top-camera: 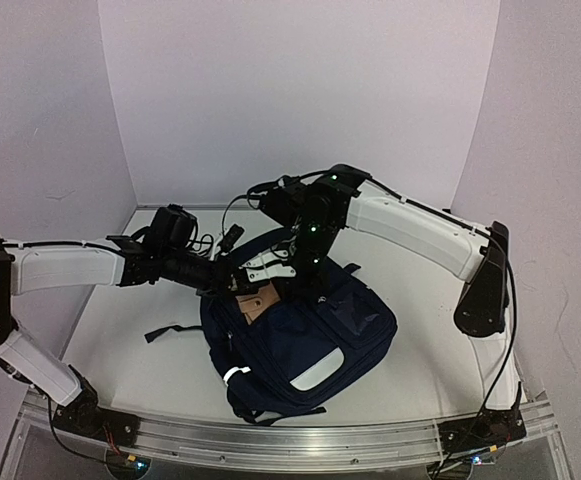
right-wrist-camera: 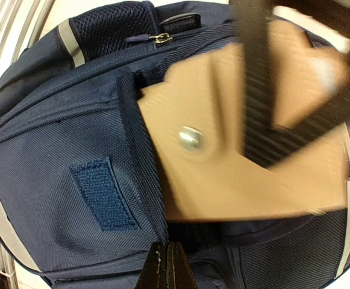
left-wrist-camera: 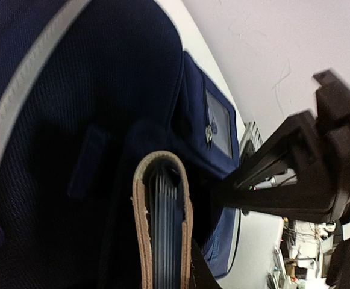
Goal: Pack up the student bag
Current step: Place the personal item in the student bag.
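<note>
Student bag (top-camera: 305, 345) lies directly beneath both sets of jaws, main mouth open. Left gripper (top-camera: 242, 283) grasps a tan notebook (right-wrist-camera: 223, 174) — partly inside, much of it showing. Right gripper (right-wrist-camera: 165, 270) is clenched at the mouth's lip — whether on fabric is unclear. Remaining, likely: seat the notebook, zip up.

So the big dark navy fabric backpack (top-camera: 305, 340) with thin white piping is lying flat in the middle of the white tabletop (top-camera: 120, 345), front face up and a bit skewed. Its white patch (top-camera: 318, 373) sits toward the near end, and a black strap (top-camera: 165, 332) trails out on the left arm's side. The main compartment at the far end gapes open, with a flat tan folder (right-wrist-camera: 223, 156) with a metal stud poking out at a tilt. There's a blue velcro strip (right-wrist-camera: 102, 201) on the front panel.
</note>
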`<action>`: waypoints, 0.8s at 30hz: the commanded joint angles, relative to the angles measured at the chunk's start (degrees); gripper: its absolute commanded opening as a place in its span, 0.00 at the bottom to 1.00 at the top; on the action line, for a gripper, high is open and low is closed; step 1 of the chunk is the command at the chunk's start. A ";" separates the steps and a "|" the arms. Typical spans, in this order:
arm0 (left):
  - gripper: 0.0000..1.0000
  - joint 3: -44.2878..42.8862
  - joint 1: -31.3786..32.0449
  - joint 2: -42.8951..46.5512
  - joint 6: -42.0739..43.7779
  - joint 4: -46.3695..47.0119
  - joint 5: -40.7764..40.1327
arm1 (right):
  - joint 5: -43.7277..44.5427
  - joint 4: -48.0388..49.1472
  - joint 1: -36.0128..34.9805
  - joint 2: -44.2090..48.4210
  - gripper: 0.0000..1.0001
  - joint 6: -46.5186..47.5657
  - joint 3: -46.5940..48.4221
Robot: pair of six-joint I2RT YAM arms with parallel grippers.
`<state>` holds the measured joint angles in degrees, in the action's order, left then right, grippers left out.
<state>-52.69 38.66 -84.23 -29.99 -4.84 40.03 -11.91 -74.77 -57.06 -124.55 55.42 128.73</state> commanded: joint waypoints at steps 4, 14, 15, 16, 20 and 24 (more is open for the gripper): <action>0.00 -4.33 1.07 -8.30 -0.31 -1.34 10.83 | -0.86 0.85 -0.35 4.65 0.00 -0.93 2.38; 0.18 -5.08 1.27 -9.58 -1.77 0.56 -2.63 | -2.99 1.23 -0.69 5.00 0.00 -1.11 3.79; 0.18 -5.26 1.31 -9.61 -2.05 0.15 -4.07 | -3.30 1.48 -0.71 5.11 0.00 -1.10 3.70; 0.17 -5.53 1.36 -9.89 -2.41 0.05 -4.70 | -3.60 1.77 -0.74 5.18 0.00 -1.09 3.71; 0.13 -5.85 2.70 -12.84 -5.30 8.78 -0.62 | -3.58 2.76 -1.11 4.80 0.00 -1.36 4.15; 0.10 -8.09 7.25 -16.07 -3.81 11.93 5.23 | -2.58 3.04 -1.17 3.81 0.00 -1.76 4.88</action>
<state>-57.88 41.49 -95.75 -34.42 2.20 45.40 -11.68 -75.06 -57.09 -124.36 54.80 129.25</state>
